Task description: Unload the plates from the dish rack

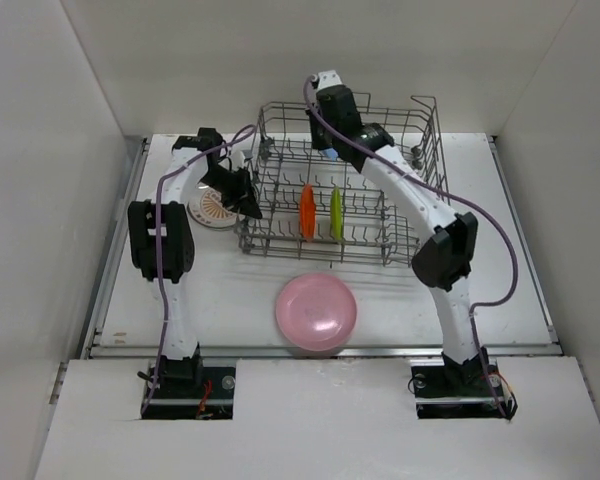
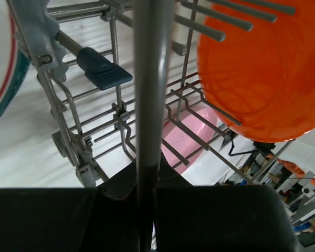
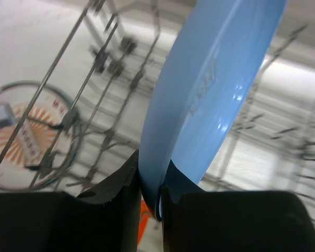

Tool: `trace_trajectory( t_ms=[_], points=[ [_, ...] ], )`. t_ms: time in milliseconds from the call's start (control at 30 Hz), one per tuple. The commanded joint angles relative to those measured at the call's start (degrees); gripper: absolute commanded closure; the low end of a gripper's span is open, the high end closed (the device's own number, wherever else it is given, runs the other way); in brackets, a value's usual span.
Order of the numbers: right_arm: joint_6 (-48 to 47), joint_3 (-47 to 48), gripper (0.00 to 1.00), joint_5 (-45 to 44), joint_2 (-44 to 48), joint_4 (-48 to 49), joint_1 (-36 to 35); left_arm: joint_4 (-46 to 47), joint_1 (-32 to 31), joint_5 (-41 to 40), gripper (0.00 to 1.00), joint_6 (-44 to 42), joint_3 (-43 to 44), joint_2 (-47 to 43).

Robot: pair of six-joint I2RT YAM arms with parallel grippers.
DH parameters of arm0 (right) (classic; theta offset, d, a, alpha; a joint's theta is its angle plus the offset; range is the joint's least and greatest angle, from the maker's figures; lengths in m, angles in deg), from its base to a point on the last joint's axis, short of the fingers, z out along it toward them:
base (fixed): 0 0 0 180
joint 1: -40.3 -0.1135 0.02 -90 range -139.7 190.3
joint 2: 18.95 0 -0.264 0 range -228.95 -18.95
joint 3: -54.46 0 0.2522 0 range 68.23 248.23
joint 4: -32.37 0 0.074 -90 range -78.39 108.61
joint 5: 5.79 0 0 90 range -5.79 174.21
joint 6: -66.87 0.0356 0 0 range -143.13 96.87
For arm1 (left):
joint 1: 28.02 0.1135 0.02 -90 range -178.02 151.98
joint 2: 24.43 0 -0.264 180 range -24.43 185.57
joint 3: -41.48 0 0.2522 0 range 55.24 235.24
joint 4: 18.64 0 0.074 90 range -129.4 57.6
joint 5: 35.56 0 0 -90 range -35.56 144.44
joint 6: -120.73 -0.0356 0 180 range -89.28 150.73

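One grey wire dish rack (image 1: 320, 252), tined, on white tabletop (image 1: 500, 290). Two small round plates upright inside: orange plate (image 1: 306, 212), lime green plate (image 1: 335, 214). Two flat on tabletop: glossy pink plate (image 1: 316, 313) near front, sunburst plate (image 1: 212, 210) left of rack. Right fingers (image 3: 110, 210) pinch rim of blue plate (image 3: 210, 89) at rack's far side. Left fingers (image 2: 52, 220) clamped on rack wire.

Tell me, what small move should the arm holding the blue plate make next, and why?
Probably keep lifting the blue plate straight up. The right gripper is shut on its rim, the plate is already off the dish rack's tines, and the left gripper clamps a rack wire, apparently steadying it.
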Motion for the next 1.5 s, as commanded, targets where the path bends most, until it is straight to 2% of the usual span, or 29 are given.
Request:
trace_trajectory(
  t_ms=[0, 133, 200, 333, 400, 500, 567, 700, 833, 933, 1100, 1167, 1267, 1300, 1367, 1433, 1467],
  points=[
    [-6.4, -0.4, 1.00, -11.5, 12.1, 5.5, -0.7, 7.9, -1.1, 5.2, 1.00, 9.9, -5.5, -5.9],
    [-9.4, -3.1, 1.00, -15.4, 17.1, 5.0, -4.0, 15.1, -1.1, 0.8, 1.00, 14.8, -6.9, -10.2],
    [-10.2, -3.9, 1.00, -17.2, 20.2, 3.5, -6.0, 15.1, -1.1, -0.4, 1.00, 15.4, -6.9, -11.0],
    [-11.0, -6.9, 1.00, -20.3, 25.1, -7.4, -12.7, 18.0, -1.1, -1.5, 1.00, 18.6, -10.3, -13.0],
    [-9.8, -12.8, 1.00, -22.6, 28.6, -11.7, -18.8, 19.9, -1.1, -2.3, 1.00, 20.1, -12.1, -14.2],
    [-2.8, -18.4, 1.00, -27.8, 31.0, -22.1, -27.7, 23.3, -1.1, -0.6, 1.00, 23.2, -15.1, -16.0],
    [4.9, -18.5, 1.00, -27.3, 31.0, -31.8, -31.3, 23.9, -1.8, 0.5, 1.00, 24.2, -15.7, -16.0],
    [15.2, -19.1, 1.00, -20.4, 31.6, -40.1, -41.1, 23.9, -3.4, -1.7, 1.00, 24.2, -16.8, -16.5],
    [20.8, -25.7, 1.00, -15.4, 31.5, -41.2, -48.8, 23.9, -3.9, -3.5, 1.00, 24.2, -16.2, -15.9],
    [23.7, -26.6, 1.00, -12.7, 28.6, -43.3, -52.6, 24.4, -3.9, -2.5, 1.00, 24.2, -16.8, -14.7],
    [25.4, -27.9, 1.00, -10.1, 22.1, -43.9, -53.9, 23.8, -5.1, -4.1, 1.00, 22.2, -17.3, -14.7],
    [26.7, -28.6, 1.00, -12.6, 20.7, -43.9, -53.9, 21.6, -5.1, -7.6, 1.00, 19.7, -16.8, -15.3],
    [27.5, -30.3, 0.95, -15.4, 16.5, -43.9, -53.9, 20.4, -5.1, -9.8, 1.00, 17.7, -15.5, -15.8],
    [28.4, -30.9, 0.91, -19.3, 14.1, -43.9, -53.3, 20.4, -5.1, -9.8, 1.00, 17.2, -15.5, -15.8],
    [29.8, -30.9, 0.91, -22.3, 12.0, -43.9, -52.5, 19.9, -5.1, -9.8, 1.00, 16.6, -15.5, -16.4],
    [31.3, -30.4, 0.74, -24.7, 10.6, -43.9, -51.7, 19.3, -5.1, -10.6, 1.00, 15.8, -15.5, -16.4],
    [32.2, -30.4, 0.60, -25.2, 10.6, -43.9, -51.7, 19.3, -5.1, -11.1, 1.00, 15.2, -15.5, -17.0]
  ],
)
